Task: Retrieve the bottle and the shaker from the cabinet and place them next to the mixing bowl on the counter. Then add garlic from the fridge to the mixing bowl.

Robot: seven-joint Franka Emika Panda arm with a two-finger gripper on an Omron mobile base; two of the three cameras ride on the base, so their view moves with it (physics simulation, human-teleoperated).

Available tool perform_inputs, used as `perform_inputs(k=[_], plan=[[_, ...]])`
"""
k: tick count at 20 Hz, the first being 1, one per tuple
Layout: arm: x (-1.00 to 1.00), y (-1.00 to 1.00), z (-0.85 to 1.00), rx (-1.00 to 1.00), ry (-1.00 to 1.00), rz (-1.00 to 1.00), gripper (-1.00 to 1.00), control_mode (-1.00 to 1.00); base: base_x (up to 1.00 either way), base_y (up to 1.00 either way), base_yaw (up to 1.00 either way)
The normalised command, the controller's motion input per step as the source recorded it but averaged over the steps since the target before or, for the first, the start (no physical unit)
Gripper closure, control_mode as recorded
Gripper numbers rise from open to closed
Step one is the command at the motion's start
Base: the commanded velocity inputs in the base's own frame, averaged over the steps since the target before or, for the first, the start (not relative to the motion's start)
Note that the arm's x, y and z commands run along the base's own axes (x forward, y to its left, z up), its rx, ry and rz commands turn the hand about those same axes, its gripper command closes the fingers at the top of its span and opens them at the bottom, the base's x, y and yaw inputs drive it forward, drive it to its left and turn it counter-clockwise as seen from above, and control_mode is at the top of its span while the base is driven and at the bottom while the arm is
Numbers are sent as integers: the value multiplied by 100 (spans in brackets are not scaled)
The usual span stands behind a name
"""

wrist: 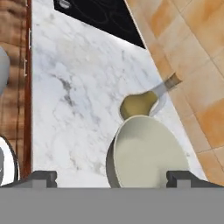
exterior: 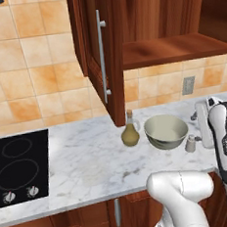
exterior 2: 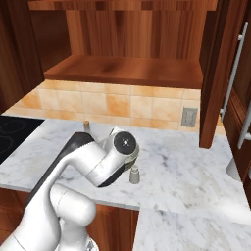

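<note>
The olive-yellow bottle (exterior: 130,132) (wrist: 139,104) stands on the marble counter (exterior: 90,162), just left of the grey-beige mixing bowl (exterior: 166,131) (wrist: 148,153). The small pale shaker (exterior: 190,143) (exterior 2: 134,175) stands at the bowl's right front. My gripper (exterior: 197,127) (wrist: 113,177) hovers just right of the bowl and above the shaker, open, with nothing between its fingers. The cabinet (exterior: 166,27) has its door (exterior: 100,53) swung open, and the shelf (exterior 2: 127,71) is bare. In the right base view my arm hides the bowl, and the bottle's stopper (exterior 2: 86,124) pokes out behind it. The fridge and garlic are out of view.
A black cooktop (exterior: 20,166) is set into the counter at the left. The open cabinet door hangs over the counter just behind the bottle. A wall outlet (exterior: 188,84) sits on the tiled backsplash. Another cabinet door (exterior 2: 235,78) with bar handles stands at the right.
</note>
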Motion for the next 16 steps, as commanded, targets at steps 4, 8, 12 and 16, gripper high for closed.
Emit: perform_inputs(k=[4, 8, 12, 16], plan=[[-8, 49, 6, -38, 12, 29, -100, -100, 0, 0, 0], [-9, 34, 28, -27, 1, 31, -100, -100, 0, 0, 0], [-13, 26, 18, -22, 0, 32, -100, -100, 0, 0, 0], [-13, 39, 3, -28, 0, 28, -100, -100, 0, 0, 0]])
